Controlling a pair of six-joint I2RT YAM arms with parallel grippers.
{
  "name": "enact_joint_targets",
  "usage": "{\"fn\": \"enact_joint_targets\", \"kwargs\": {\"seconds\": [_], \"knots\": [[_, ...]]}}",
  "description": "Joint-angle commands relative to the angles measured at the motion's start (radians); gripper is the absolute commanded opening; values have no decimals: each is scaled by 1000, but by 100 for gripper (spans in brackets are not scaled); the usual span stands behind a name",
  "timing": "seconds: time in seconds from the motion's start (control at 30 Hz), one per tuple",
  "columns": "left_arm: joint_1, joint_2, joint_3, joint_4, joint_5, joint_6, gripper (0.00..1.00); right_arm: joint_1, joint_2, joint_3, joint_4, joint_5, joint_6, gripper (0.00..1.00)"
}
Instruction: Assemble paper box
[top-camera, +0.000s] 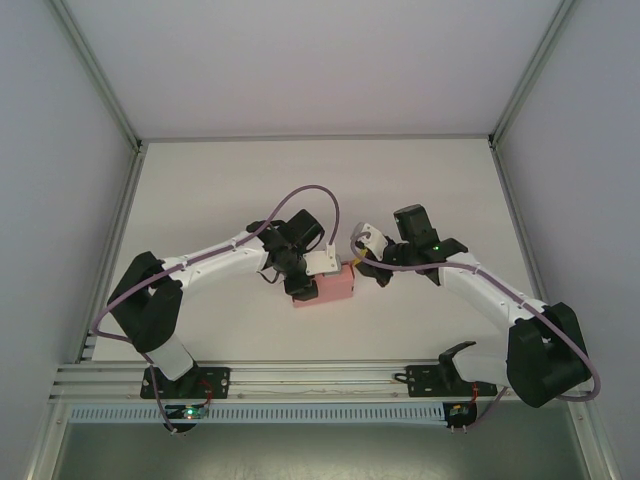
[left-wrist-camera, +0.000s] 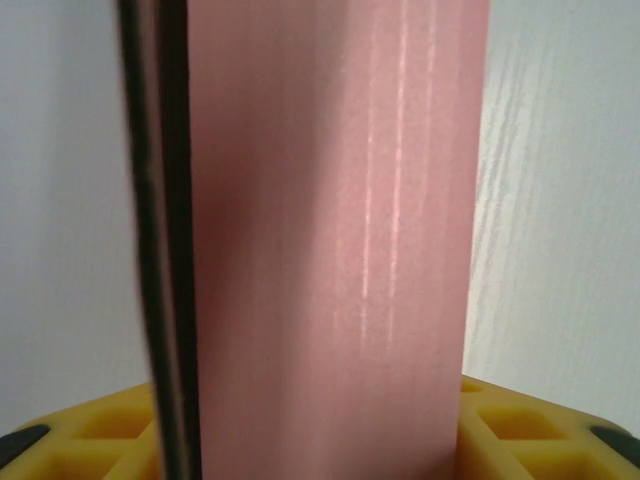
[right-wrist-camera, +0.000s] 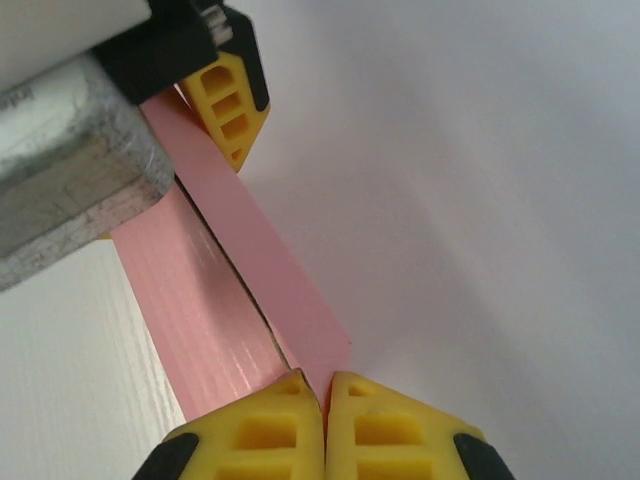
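1. Pink thin-card paper box (top-camera: 332, 288) sits mid-way across the white table (top-camera: 220, 190), between the arms.
2. Left gripper (top-camera: 300, 287): jaws closing around the box across its width.
3. Right gripper (right-wrist-camera: 325, 398): jaws closed, pinching the box's thin edge.

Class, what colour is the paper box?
Pink; the paper box shows best in the left wrist view.

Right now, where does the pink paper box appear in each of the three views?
Top external: paper box at table centre, between left tool and right tool.
Left wrist: tall pink panel down the middle.
Right wrist: pink strip from upper left to bottom centre.
Shared landmark: left tool's yellow fingers against it.
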Motion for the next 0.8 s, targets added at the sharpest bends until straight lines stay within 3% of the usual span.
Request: {"fn": "enact_joint_targets", "kwargs": {"seconds": [0.0, 0.17, 0.33, 0.57, 0.77], "knots": [[-24, 50, 36, -30, -100, -28, 50, 29, -35, 29, 41, -75, 159, 2], [-38, 103, 63, -40, -155, -32, 47, 34, -57, 30, 88, -10, 576, 0], [-47, 122, 76, -51, -176, -19, 46, 4, -46, 55, 89, -147, 817, 0], [-50, 127, 83, -57, -159, -4, 46, -10, -16, 135, -16, -239, 891, 0], [-50, 131, 79, -59, -149, 6, 46, -25, 25, 136, 0, -298, 960, 0]]}}
